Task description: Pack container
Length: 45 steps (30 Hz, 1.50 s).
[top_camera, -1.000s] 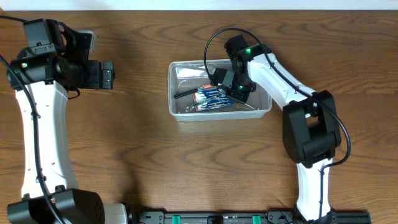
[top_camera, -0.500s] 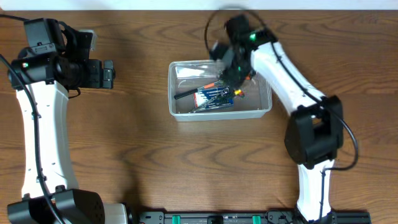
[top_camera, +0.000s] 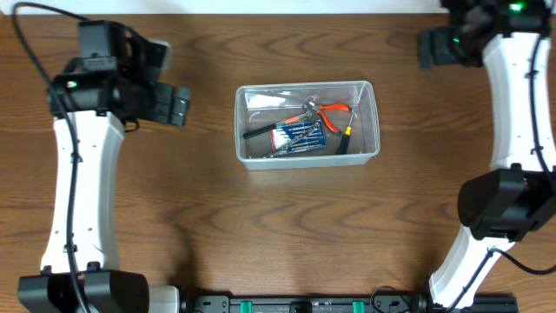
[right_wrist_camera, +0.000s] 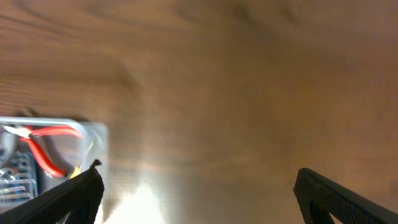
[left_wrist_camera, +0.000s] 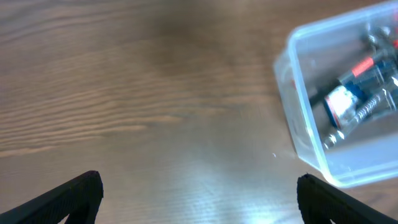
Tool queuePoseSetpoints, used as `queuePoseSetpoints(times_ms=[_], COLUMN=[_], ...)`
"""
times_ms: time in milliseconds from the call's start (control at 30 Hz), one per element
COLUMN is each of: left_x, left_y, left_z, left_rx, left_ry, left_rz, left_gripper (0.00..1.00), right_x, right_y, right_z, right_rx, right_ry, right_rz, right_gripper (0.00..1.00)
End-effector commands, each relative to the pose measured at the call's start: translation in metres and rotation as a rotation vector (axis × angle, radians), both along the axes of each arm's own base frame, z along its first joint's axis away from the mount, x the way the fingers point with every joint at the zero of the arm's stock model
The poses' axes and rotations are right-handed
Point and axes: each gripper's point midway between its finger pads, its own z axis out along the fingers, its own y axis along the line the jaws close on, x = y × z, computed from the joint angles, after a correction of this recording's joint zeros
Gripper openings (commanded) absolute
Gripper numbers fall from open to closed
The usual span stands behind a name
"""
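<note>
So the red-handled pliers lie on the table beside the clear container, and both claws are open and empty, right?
Not quite. The red-handled pliers lie inside the clear container, not beside it; the overhead view shows this. The left claw and right claw are indeed open and empty.

Overhead view: bright, even and sharp; faint soft shadows fall on the table (top_camera: pixel 261 226). Left wrist view: blurred throughout; a pale glare patch lies on the wood at bottom centre, and the container (left_wrist_camera: pixel 305 130) edges smear. Right wrist view: dimmer and heavily blurred; white glare sits beside the container at lower left.
</note>
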Motion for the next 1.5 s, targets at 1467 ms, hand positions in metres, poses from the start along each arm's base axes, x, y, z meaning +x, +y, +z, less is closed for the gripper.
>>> queuePoseSetpoints(times_ms=[1467], left_x=[-0.178], left_y=[-0.007], left_z=[0.004], left_rx=[0.043], left_ry=[-0.621], left_rz=[0.083], left_gripper=[0.98], right_x=[-0.278], right_y=[0.035], right_z=[-0.043], right_rx=[0.026], right_ry=[-0.221], right_rz=[-0.002], right_gripper=[0.99])
